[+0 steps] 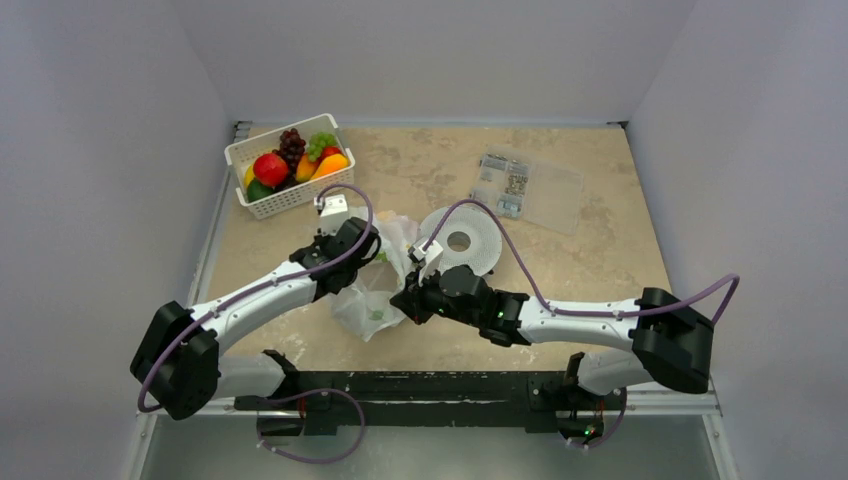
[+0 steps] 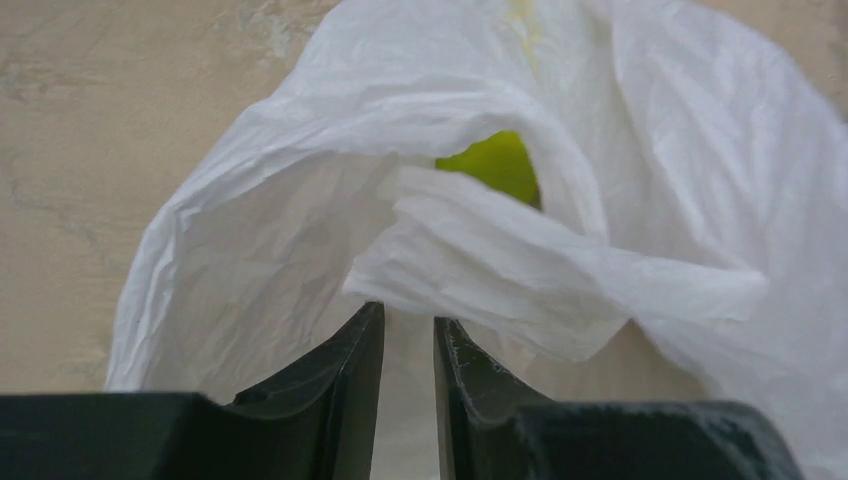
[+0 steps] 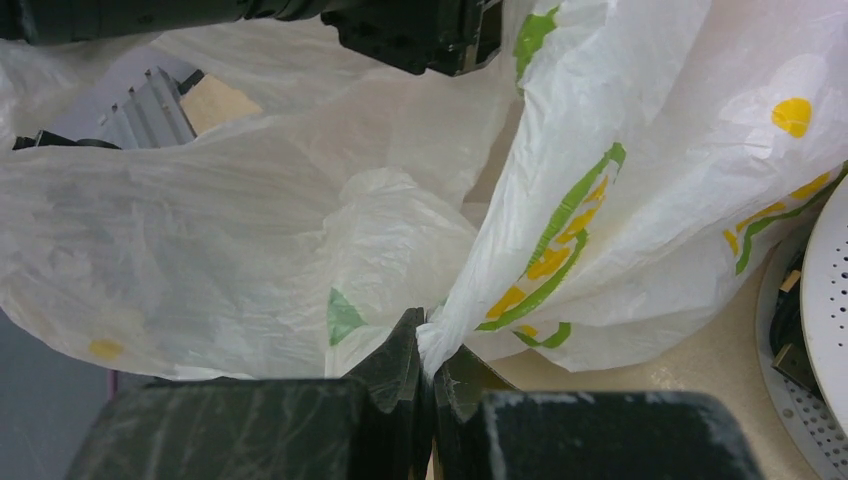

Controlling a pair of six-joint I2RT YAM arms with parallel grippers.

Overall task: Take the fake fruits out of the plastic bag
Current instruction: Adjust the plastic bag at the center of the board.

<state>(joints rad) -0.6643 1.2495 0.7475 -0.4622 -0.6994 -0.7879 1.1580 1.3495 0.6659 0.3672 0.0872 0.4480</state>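
Observation:
The plastic bag (image 1: 372, 290) lies crumpled at the table's middle, between both grippers. In the left wrist view the bag (image 2: 300, 250) gapes and a glossy yellow-green fruit (image 2: 495, 165) shows inside its mouth; I cannot tell which fruit it is. My left gripper (image 2: 408, 312) is narrowly open, its tips just under a fold of the bag, with nothing between them; in the top view it (image 1: 368, 248) sits at the bag's far left side. My right gripper (image 3: 430, 335) is shut on a bunched edge of the bag (image 3: 600, 200); in the top view it (image 1: 408, 300) is at the bag's near right side.
A white slotted basket (image 1: 245, 152) at the back left holds several fake fruits, among them a red apple (image 1: 270, 168). A white perforated disc (image 1: 480, 240) lies just right of the bag. A clear plastic parts case, open, lies at the back right.

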